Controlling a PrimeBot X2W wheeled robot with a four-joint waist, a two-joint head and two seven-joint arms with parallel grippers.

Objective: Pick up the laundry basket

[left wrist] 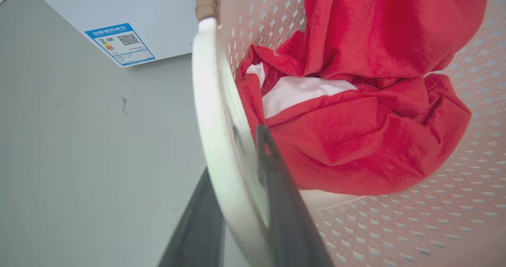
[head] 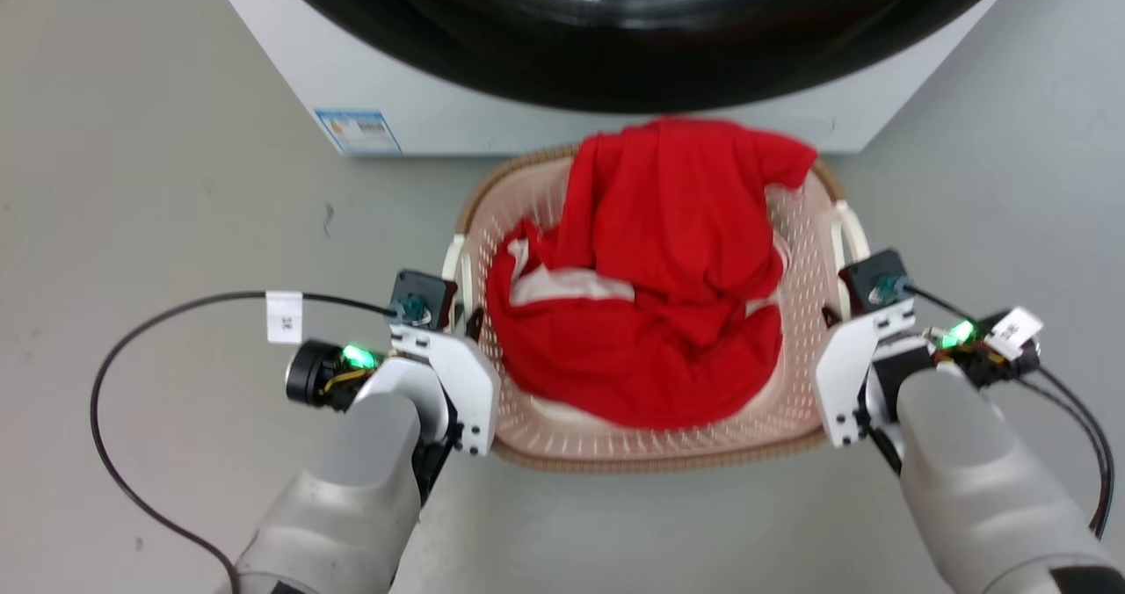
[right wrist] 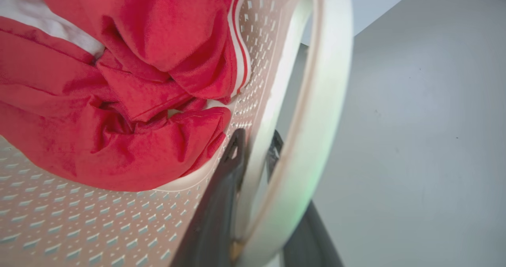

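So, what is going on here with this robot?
The robot is taking hold of the laundry basket from both sides. The left gripper and the right gripper each seem clamped at a side handle, one finger inside, one outside. Red clothing lies in the basket, which sits before the washing machine.
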